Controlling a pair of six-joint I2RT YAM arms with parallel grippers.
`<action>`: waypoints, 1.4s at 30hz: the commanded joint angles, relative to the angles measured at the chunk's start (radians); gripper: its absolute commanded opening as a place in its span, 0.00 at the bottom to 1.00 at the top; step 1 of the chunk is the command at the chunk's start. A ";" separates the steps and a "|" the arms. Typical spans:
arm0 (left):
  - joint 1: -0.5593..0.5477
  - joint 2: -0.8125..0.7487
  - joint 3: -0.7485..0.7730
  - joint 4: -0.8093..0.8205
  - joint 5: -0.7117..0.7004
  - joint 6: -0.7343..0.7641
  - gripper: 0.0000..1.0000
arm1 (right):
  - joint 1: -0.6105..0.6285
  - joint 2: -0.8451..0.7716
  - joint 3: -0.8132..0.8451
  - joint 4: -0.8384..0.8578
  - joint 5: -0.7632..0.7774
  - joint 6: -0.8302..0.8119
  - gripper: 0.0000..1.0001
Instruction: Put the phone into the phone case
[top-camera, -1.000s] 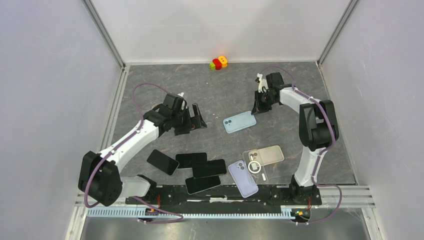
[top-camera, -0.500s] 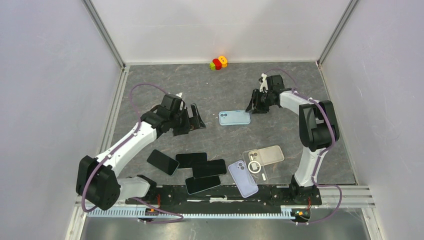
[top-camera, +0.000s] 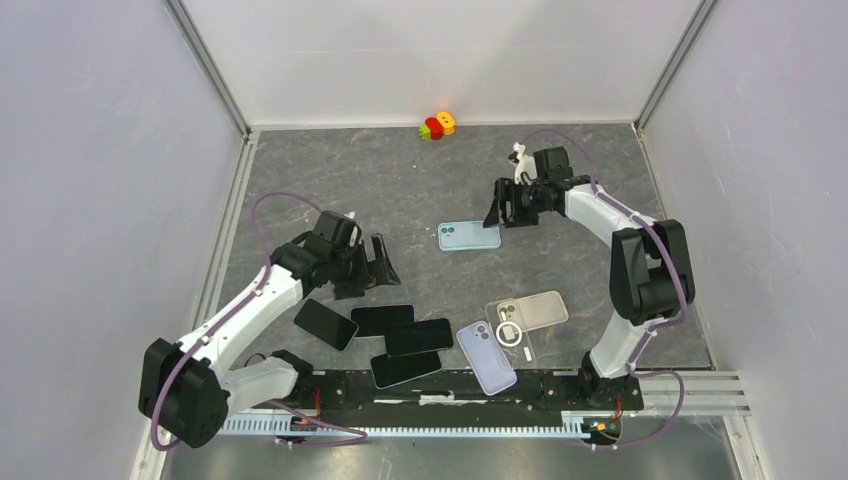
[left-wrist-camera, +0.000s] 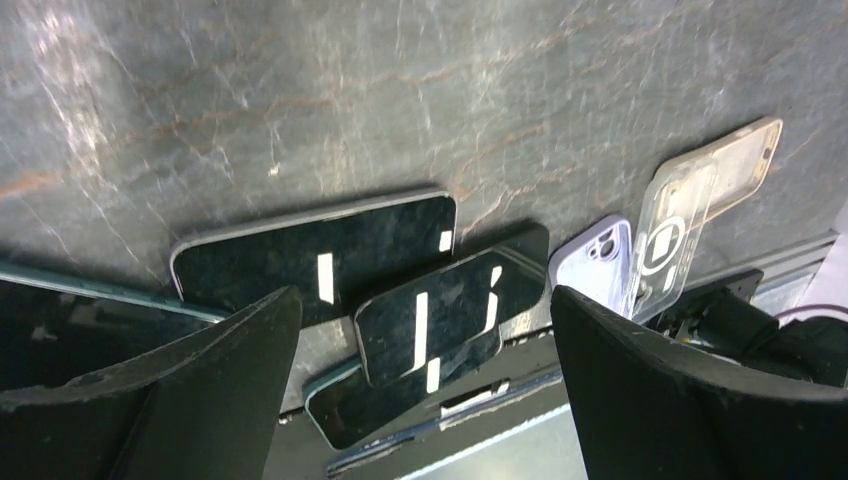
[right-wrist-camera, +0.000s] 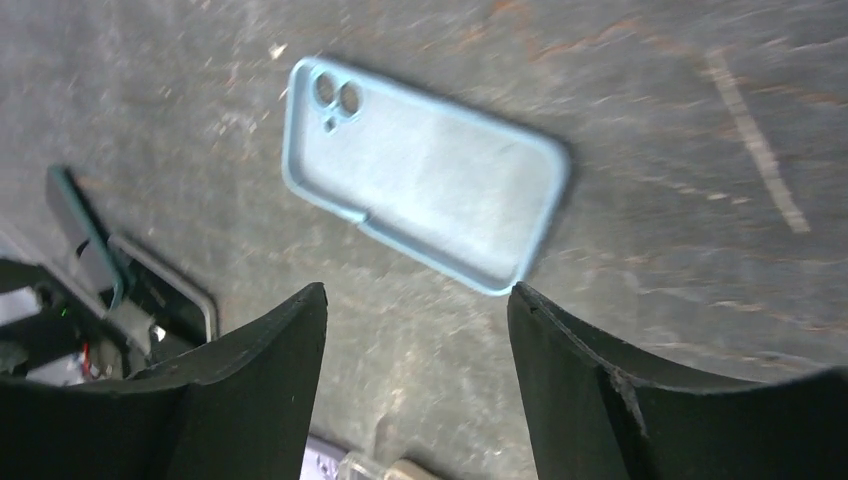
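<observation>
Left gripper (top-camera: 378, 264) spread, empty, just far of the near-left black phones (top-camera: 383, 320). Right gripper (top-camera: 503, 208) spread, empty, just beside blue case (top-camera: 469, 236), mid-table. No phone gripped or cased; pickup and insertion remain.

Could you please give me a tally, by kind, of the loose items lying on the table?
Black phones: 4
Phone cases: 4 (light blue, lilac, clear, beige)
Colourful toy: 1
Total: 9
</observation>
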 joint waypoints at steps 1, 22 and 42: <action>0.000 -0.059 -0.051 -0.049 0.104 -0.070 1.00 | 0.054 -0.061 -0.060 -0.048 -0.129 -0.035 0.66; -0.002 -0.417 -0.526 0.227 0.248 -0.469 0.84 | 0.363 -0.115 -0.339 0.046 -0.258 0.057 0.00; -0.002 -0.260 -0.564 0.514 0.284 -0.499 0.70 | 0.441 0.002 -0.396 0.126 -0.284 0.105 0.00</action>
